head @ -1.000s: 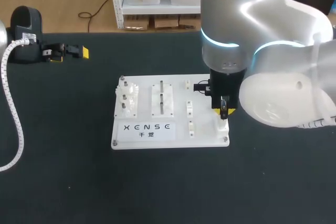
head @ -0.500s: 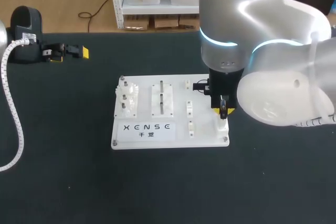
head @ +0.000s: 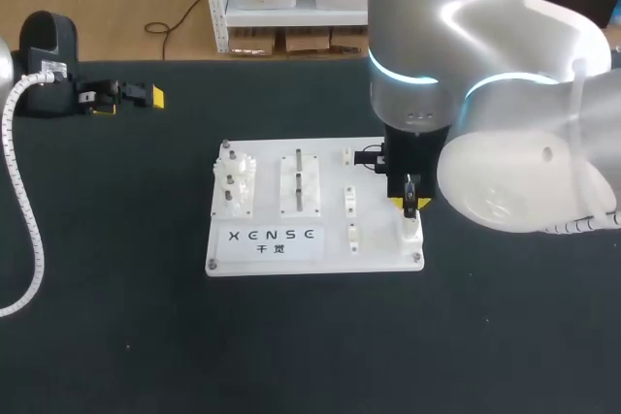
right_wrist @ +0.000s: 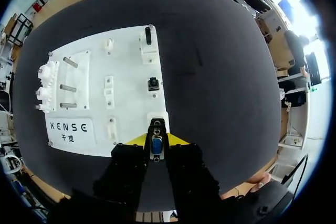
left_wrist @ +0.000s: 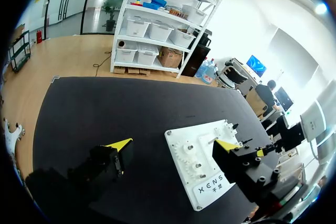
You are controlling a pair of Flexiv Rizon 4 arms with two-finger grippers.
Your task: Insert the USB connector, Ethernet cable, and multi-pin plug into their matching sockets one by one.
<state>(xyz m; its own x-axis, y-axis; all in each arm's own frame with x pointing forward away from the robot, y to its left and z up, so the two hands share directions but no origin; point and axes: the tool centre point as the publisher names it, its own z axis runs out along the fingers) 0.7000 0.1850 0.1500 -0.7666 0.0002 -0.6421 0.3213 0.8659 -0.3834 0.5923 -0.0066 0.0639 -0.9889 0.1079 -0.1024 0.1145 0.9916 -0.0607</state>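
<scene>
- Board of flat white plastic [head: 378, 244] [right_wrist: 128, 66] [left_wrist: 184, 148] with black letters on it is laid in the middle of the black table top [head: 291, 356].
- The right gripper [head: 410, 205] [right_wrist: 155, 140] is held over the board's near right corner, with its yellow tips pointing down.
- A small multi-pin plug with a blue face and a metal rim [right_wrist: 156, 145] is pinched between the right gripper's two fingers, one on each side.
- The plug is held upright, right above the raised white socket block [head: 411, 231] [right_wrist: 157, 117] at that same near right corner of the board.
- It cannot be told whether the plug is touching the socket block or just above it.
- A small square black socket [right_wrist: 153, 83] is seen on the board, just past the white socket block.
- A black upright piece in a white holder [right_wrist: 148, 36] is seen at the board's far right corner.
- White plastic gears [head: 236, 181] [right_wrist: 44, 85] are set at the board's left end, and thin metal pegs [head: 299, 176] are stood up beside them, nearer the board's middle.
- The left gripper [head: 126, 96] [left_wrist: 173, 144] is kept well apart from the board, off past its far left corner.
- Its fingers are spread wide and nothing is held between them.
</scene>
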